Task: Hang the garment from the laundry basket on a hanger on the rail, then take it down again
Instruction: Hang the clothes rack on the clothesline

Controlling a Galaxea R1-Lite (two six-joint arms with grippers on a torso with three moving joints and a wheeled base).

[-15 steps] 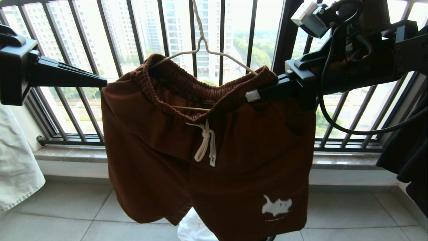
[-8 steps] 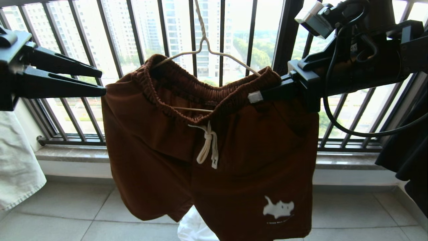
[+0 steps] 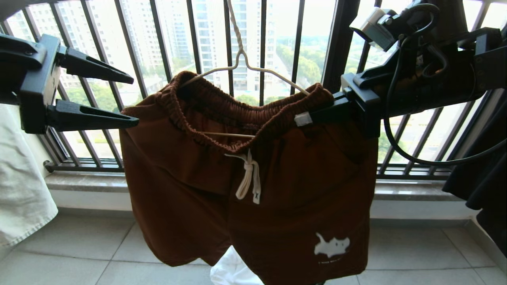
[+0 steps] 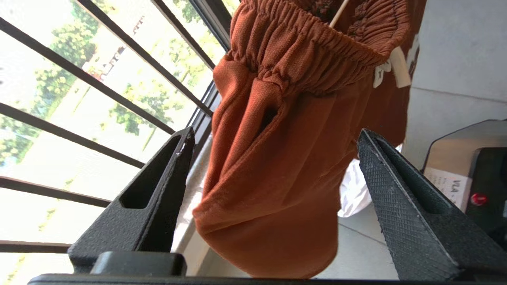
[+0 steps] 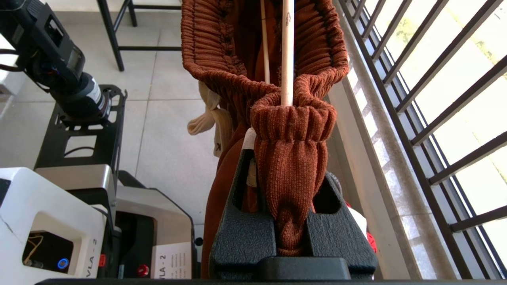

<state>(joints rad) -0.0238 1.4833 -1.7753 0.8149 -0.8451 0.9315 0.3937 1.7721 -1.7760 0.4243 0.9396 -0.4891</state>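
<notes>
The garment, rust-brown shorts with a white drawstring, hangs by its waistband from the cream wire hanger in front of the window bars. My right gripper is shut on the right end of the ribbed waistband, right where the hanger wire comes out. My left gripper stands open at the shorts' left edge, one finger above the other. In the left wrist view the gripper holds nothing, and the cloth hangs beyond its fingers. The rail and the laundry basket are out of view.
The black railing of vertical bars and a stone ledge run behind the shorts. A pale garment hangs at far left, a black one at far right. White cloth lies on the tiled floor below.
My left gripper has gone from shut to wide open and rolled, its fingers now one above the other. The shorts and hanger have sunk slightly. The right gripper keeps its hold.
</notes>
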